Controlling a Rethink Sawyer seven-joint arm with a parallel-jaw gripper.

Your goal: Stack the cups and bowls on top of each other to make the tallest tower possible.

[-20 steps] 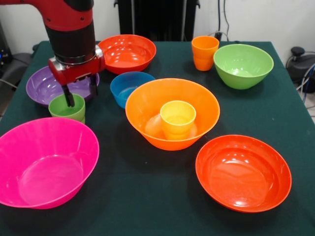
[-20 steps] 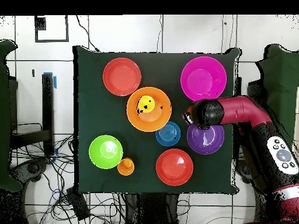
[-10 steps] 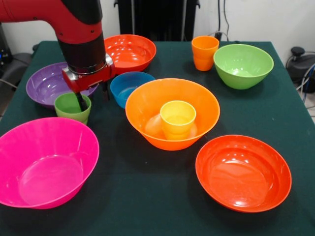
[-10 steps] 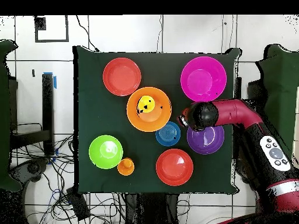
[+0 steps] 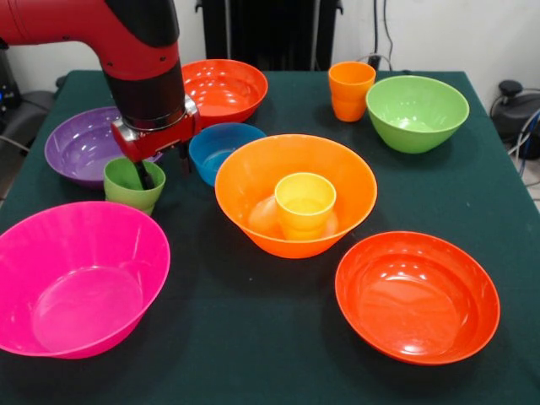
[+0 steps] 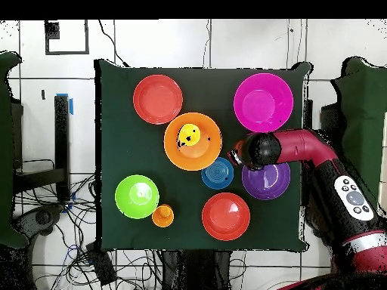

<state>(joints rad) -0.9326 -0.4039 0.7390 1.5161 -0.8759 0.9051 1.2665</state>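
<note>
At the counter's (image 5: pixel 253 337) left edge in the front view sat the large pink bowl (image 5: pixel 76 278), nearest the camera, with the purple bowl (image 5: pixel 80 145) beyond it. Between them stood the green cup (image 5: pixel 133 184), upright. The end effector (image 5: pixel 160 169) straddled its wall, one finger (image 5: pixel 145 175) down inside the rim and the other outside on the blue-bowl side, clamped on the cup by the look of it. Could not tell whether the cup's base touched the cloth or was just off it.

Further right: small blue bowl (image 5: pixel 224 150), and a red-orange bowl (image 5: pixel 218 89) behind it. Then the large light orange bowl (image 5: pixel 295 192), the tower's base, with the yellow cup (image 5: pixel 305 205) upright inside it. From the end effector this bowl lay to the right and slightly nearer the camera, well apart, with the blue bowl just off the direct line. My reading: the carry ran rightward and the cup had to clear the orange rim, then drop mouth-up into or onto the yellow cup.

Right again: orange cup (image 5: pixel 350 91) beside the lime green bowl (image 5: pixel 416 112), and a second red-orange bowl (image 5: pixel 417 295) near the front.
</note>
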